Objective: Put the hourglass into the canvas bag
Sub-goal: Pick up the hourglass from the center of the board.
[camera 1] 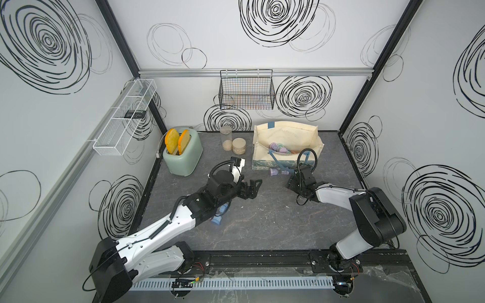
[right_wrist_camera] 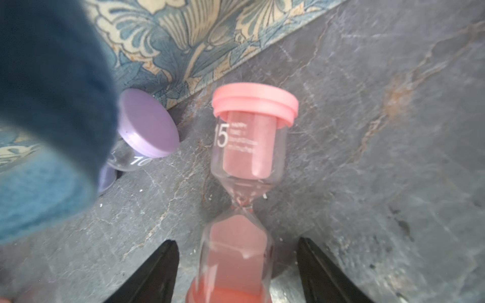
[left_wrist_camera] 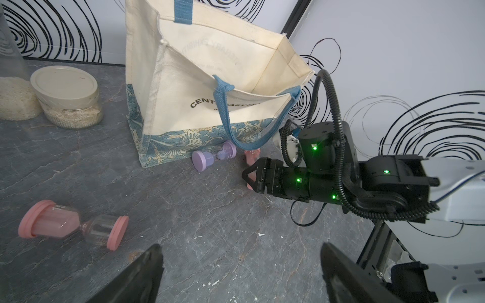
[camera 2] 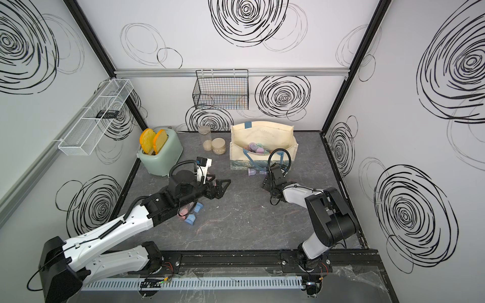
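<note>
Grey tabletop (camera 1: 262,223): by the canvas bag (left_wrist_camera: 189,86), right hand (right_wrist_camera: 236,242) loosely straddles pink hourglass (right_wrist_camera: 249,147), purple hourglass (right_wrist_camera: 149,123) alongside; left hand (left_wrist_camera: 240,246) wide.

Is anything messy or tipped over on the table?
Yes. Hourglasses lie tipped on their sides on the grey table: a pink-capped glass hourglass out in the open, a purple-capped hourglass right beside the cream canvas bag. The bag's front wall sags and its blue strap handle droops down the front.
</note>
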Available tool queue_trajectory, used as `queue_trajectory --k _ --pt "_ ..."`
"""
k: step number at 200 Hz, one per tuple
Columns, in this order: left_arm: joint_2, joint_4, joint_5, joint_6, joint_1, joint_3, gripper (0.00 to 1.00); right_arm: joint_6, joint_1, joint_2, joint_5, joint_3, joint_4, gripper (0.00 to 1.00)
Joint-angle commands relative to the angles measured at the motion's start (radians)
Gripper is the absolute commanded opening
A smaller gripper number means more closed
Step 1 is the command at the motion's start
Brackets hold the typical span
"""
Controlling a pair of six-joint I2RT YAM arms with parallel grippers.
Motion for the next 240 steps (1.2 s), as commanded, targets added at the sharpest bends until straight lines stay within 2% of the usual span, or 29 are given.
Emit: queue_trajectory --k 1,82,163,240 --pt "-0.021 0.030 -0.016 -0.008 0.008 0.011 0.96 -0.002 0.009 0.017 0.026 -0.009 -0.043 0.72" --pt "-0.028 0.034 -0.010 -0.014 0.023 0.004 0.96 0.005 0.042 0.106 0.056 0.030 -0.083 0.64" --pt "-0.026 0.033 0.000 -0.024 0.027 0.009 0.96 0.007 0.060 0.029 0.051 -0.041 -0.096 0.54" --pt "-0.019 0.030 0.001 -0.024 0.031 0.015 0.96 0.011 0.055 0.032 0.033 -0.043 -0.081 0.41"
